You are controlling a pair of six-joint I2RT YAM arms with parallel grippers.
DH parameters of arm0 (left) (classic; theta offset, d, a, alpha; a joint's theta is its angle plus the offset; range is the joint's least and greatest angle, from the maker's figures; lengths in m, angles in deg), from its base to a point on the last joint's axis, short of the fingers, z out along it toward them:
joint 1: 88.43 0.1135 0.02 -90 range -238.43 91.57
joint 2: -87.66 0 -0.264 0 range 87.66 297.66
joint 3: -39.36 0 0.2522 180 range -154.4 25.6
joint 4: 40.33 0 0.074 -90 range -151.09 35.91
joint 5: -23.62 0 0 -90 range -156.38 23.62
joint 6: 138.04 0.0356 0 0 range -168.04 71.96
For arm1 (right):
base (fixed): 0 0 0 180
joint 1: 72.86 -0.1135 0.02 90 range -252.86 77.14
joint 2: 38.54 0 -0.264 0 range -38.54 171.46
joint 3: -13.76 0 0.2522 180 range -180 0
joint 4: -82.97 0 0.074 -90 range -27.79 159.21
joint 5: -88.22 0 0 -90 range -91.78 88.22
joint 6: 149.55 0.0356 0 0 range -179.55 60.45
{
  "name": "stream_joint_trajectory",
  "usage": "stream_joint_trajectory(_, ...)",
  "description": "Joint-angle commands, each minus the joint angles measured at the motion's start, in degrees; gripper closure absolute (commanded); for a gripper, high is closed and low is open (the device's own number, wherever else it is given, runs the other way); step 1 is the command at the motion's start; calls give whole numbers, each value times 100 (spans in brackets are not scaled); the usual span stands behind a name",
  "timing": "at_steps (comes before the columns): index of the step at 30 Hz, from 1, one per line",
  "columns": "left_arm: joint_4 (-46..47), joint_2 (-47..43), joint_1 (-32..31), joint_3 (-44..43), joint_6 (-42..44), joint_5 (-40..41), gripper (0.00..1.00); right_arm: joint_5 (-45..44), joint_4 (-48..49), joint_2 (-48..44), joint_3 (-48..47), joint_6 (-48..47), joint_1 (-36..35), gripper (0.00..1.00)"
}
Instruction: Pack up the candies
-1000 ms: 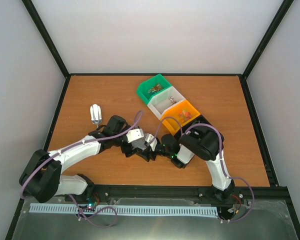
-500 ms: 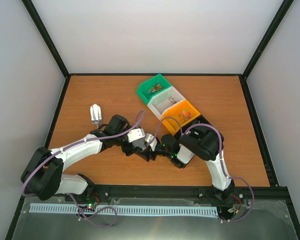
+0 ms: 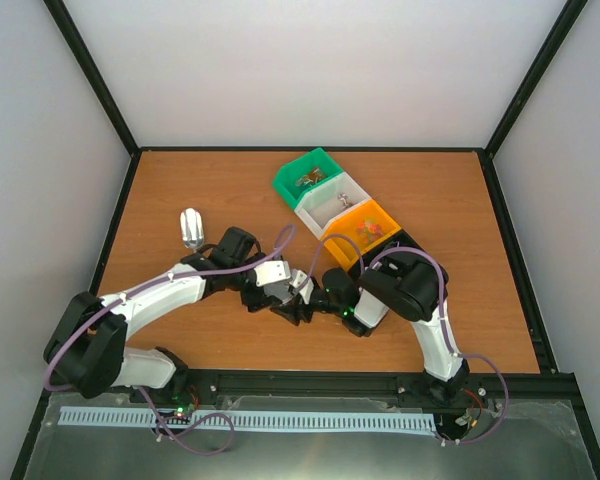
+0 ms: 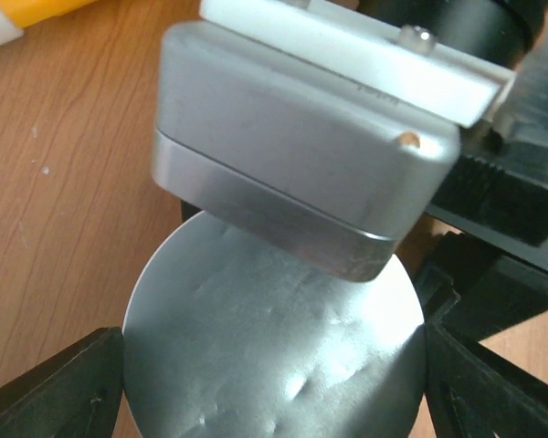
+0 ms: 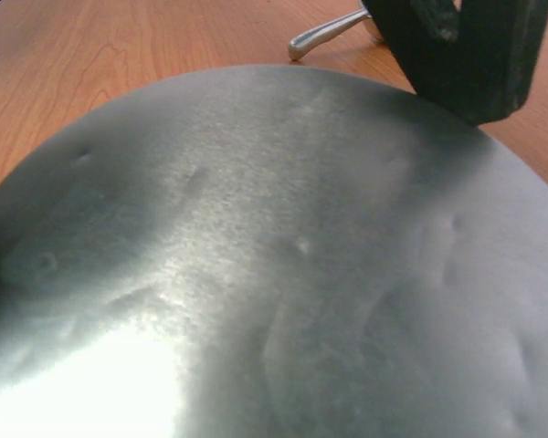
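Top external: tiny mixed-colour candies [image 3: 308, 181] in three bins [image 3: 289, 183]; left pincer [image 4: 274, 392] tight on silver lid [image 4: 256, 338], right pincer [image 3: 306, 298] unclear.

top: overhead, whole table [image 3: 180, 180] | 2 wrists: close, share metal disc [image 4: 274, 347]

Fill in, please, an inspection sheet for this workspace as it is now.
Surface: brown wooden table.
Job's things: candies lie in the green bin, white bin and orange bin.
Clutter: metal scoop on the left; round metal lid mid-table.
Claws: left claw closed on the lid's sides; right claw over the lid, state unclear.
Cables: purple cables loop along both arms.
Surroundings: white walls, black frame.
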Motion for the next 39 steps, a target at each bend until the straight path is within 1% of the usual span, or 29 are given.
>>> stream_joint_trajectory(1,-996,193,-52,-62,1224,-509,37,1106,-672,28,210,-440,-96,53)
stream_joint_trajectory(4,-1244,233,-52,-12,1723,-526,39,1424,-1060,-106,175,-933,-96,51)
stream_joint_trajectory(6,-1298,272,-52,11,1902,-454,40,1449,-1366,-188,118,-1214,-88,47)
stream_joint_trajectory(8,-1229,323,-50,29,1865,-354,41,1327,-1453,-224,86,-1240,-58,40)
stream_joint_trajectory(9,-1154,346,-44,45,1780,-308,42,1240,-1409,-229,89,-1161,-50,33)
stream_joint_trajectory(12,-809,345,-43,134,1333,-142,43,925,-1104,-209,153,-694,-39,20)
stream_joint_trajectory(14,-655,297,-43,182,1083,-46,44,693,-688,-180,254,-225,-46,15)
stream_joint_trajectory(16,-357,203,-39,239,888,30,44,451,-282,-145,359,95,-58,12)
stream_joint_trajectory(18,-262,98,-43,287,752,70,44,208,-18,-124,426,293,-81,11)
stream_joint_trajectory(22,-229,11,-39,348,672,91,42,-64,284,-87,462,448,-117,5)
stream_joint_trajectory(25,-200,7,-43,349,576,76,38,-207,520,-47,523,484,-182,0)
stream_joint_trajectory(29,-145,-20,-42,327,511,63,36,-453,654,-32,545,512,-288,0)
stream_joint_trajectory(33,-145,-13,-43,313,462,44,36,-1024,780,-22,541,339,-498,0)
stream_joint_trajectory(36,-184,-39,-43,331,417,-14,35,-1065,790,27,505,300,-544,5)
stream_joint_trajectory(37,-176,-72,-43,339,373,-10,33,-1068,798,40,514,300,-544,8)
stream_joint_trajectory(39,-164,-213,-41,338,286,2,23,-1115,845,72,549,256,-544,11)
